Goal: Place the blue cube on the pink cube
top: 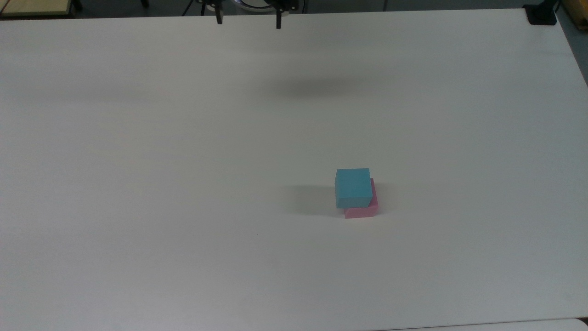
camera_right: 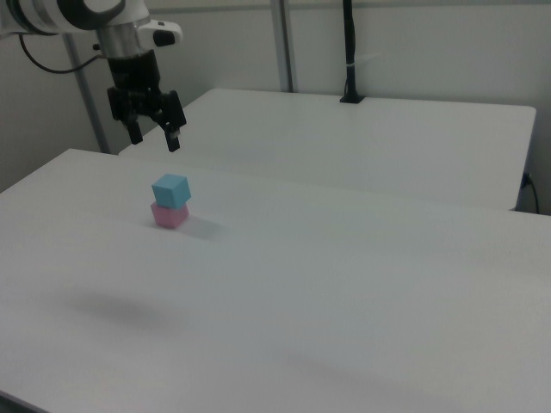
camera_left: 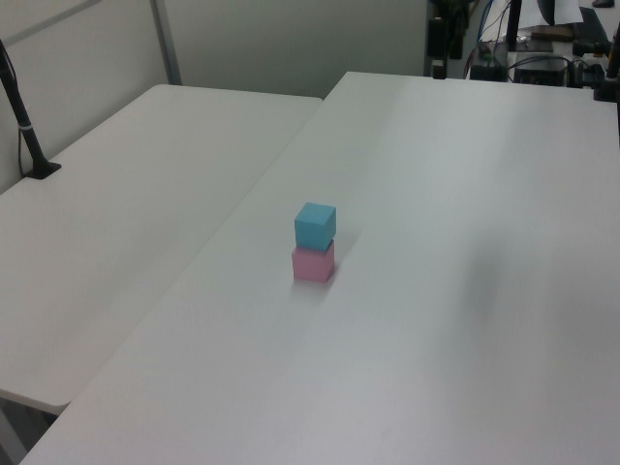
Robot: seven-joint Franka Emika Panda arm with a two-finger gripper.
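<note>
We see even, soft light from above on the white table (top: 138,184), without strong glare. The blue cube (top: 353,187) throws a pale shadow toward the top view's left. A wide, diffuse shadow lies near the far edge of the table. In the left view the distant background looks a little unsharp.
</note>
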